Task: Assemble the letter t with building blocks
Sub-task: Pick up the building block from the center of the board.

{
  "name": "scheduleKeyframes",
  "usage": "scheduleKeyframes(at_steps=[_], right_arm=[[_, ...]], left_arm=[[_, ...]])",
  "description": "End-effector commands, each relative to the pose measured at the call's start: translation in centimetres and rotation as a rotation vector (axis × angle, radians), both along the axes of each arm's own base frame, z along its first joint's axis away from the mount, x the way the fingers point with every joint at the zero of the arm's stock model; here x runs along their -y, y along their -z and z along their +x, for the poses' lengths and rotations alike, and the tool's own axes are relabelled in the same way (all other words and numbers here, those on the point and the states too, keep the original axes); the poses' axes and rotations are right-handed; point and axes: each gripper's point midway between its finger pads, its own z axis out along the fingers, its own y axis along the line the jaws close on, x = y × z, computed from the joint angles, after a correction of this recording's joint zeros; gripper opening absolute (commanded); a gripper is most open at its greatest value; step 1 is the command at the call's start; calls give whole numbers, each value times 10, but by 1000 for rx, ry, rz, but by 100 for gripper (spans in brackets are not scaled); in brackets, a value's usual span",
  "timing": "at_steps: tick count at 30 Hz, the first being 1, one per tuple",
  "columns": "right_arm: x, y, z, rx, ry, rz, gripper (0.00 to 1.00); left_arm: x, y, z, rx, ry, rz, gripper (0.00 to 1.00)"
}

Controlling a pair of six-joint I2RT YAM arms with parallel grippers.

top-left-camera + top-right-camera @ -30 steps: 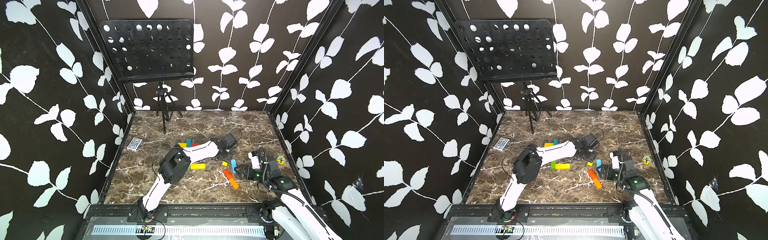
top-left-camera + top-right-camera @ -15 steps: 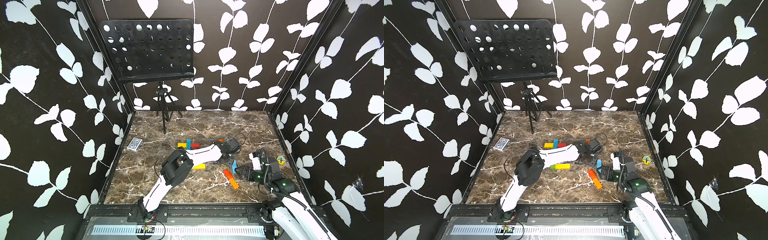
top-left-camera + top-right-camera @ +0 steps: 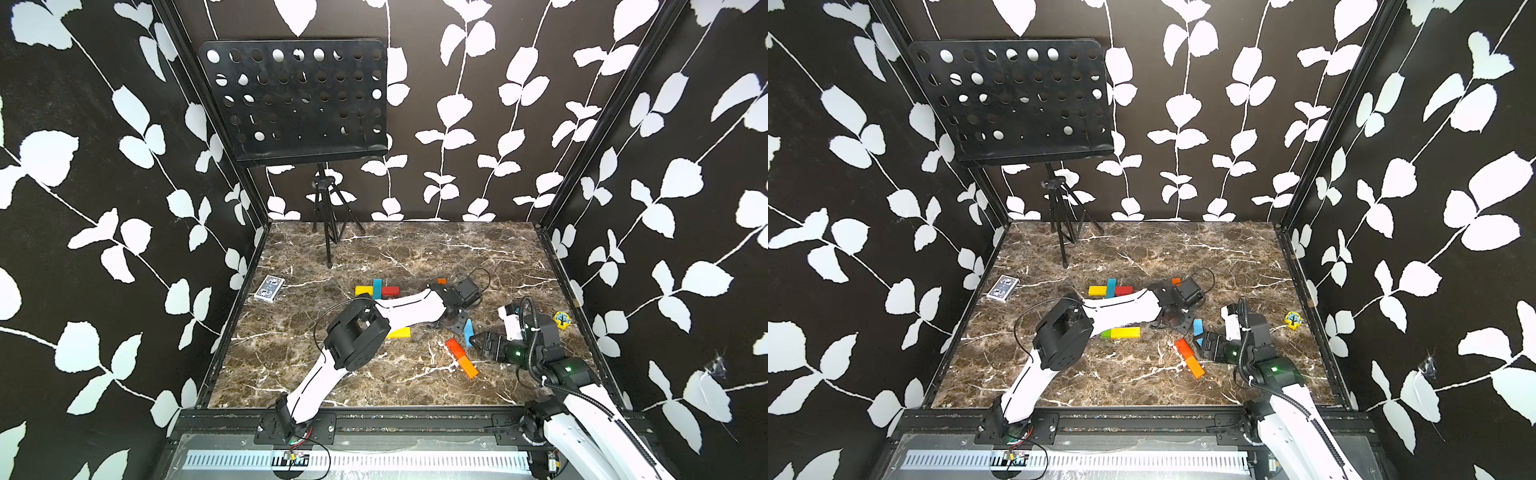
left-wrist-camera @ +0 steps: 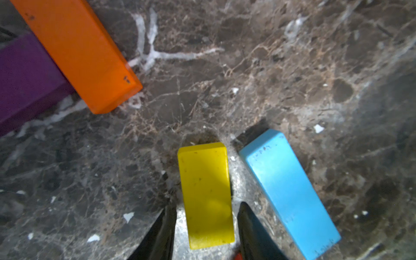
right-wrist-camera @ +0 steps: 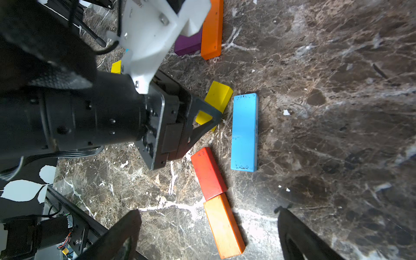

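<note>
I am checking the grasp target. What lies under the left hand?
A yellow block lies on the marble table between the left hand's open fingers, partly covered by the hand in the right wrist view. A cyan block lies beside it.

We look into a robot lab's enclosed test booth: leaf-print backdrop walls [image 3: 83, 216], marble-look tabletop [image 3: 415, 249], metal mounting rail [image 3: 415, 424] in front.

My left arm [image 3: 409, 309]: stretched forward, wrist pitched down, left gripper [image 4: 206, 206] jaws partly apart. My right arm [image 3: 598, 419]: folded low, right gripper [image 5: 207, 210] jaws spread wide.
</note>
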Motion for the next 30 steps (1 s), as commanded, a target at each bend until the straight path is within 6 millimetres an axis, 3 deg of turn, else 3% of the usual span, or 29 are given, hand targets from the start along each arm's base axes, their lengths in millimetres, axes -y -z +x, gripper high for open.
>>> scheduleKeyframes(at_steps=[1,23,30], right_arm=[[-2,4,-3,-2,-21,-1,93],[-3,4,0,-4,-28,-10,94],[-3,2,2,-1,-27,-9,94]], left_arm=[[-1,-6,2,19,8,20,47],[9,0,10,32,10,25,42],[6,1,9,29,18,37,18]])
